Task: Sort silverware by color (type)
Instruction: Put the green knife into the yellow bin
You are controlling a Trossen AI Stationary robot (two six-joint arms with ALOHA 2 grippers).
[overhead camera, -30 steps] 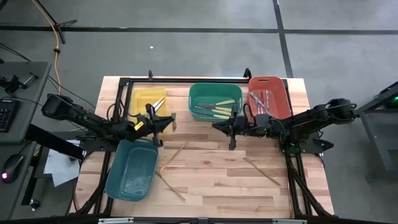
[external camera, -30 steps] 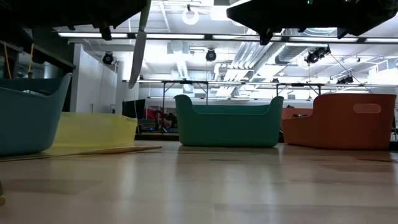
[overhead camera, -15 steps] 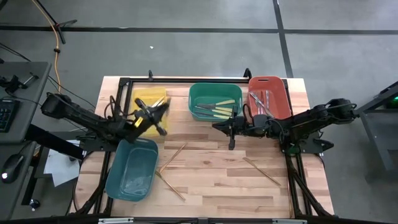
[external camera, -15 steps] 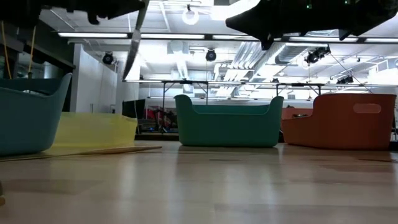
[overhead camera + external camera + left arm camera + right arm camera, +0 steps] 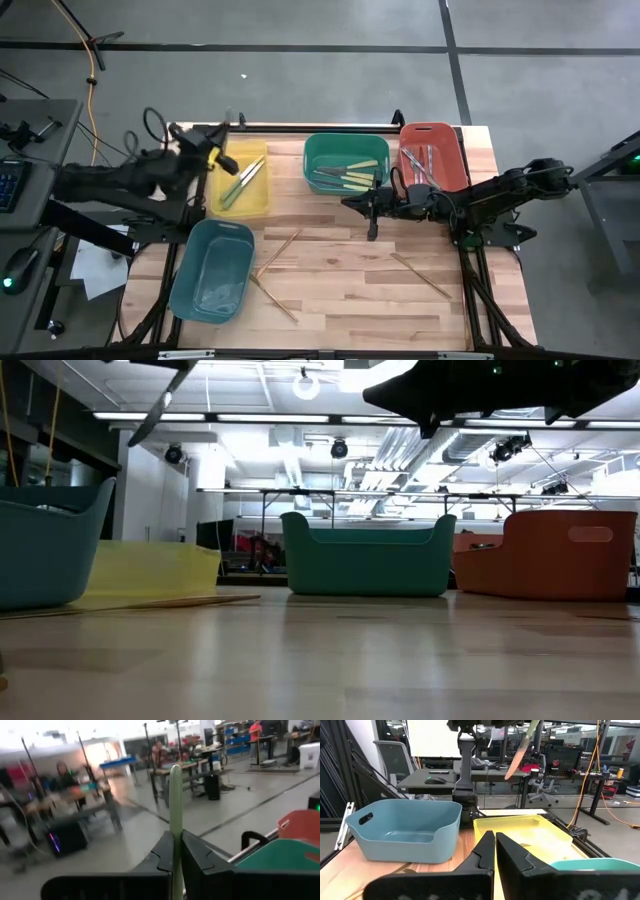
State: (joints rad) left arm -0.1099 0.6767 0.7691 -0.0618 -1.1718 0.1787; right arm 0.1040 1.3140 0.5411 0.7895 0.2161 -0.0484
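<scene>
Left gripper point(image 5: 212, 152): fingers clamped on a green-handled utensil point(image 5: 175, 810). It has swung back from over the yellow bin's near edge and now sits raised at the yellow bin's point(image 5: 243, 178) far left corner, by the table's far edge; in the low view the held piece hangs tilted, high over the yellow bin.

Yellow bin: holds two or three utensils lying diagonally, seemingly green and yellow handled; the overhead view is too coarse to say more.

Right gripper point(image 5: 373, 204): unmoved, fingers shut on nothing, just near of the green bin point(image 5: 346, 164).

Green bin, to the yellow bin's right: several yellow- and green-handled pieces. Red bin point(image 5: 432, 156), farther right: silver-grey pieces.

Wooden utensils point(image 5: 275, 252): three or four loose on the table point(image 5: 350, 290), near of the bins; broad bare tabletop around them.
</scene>
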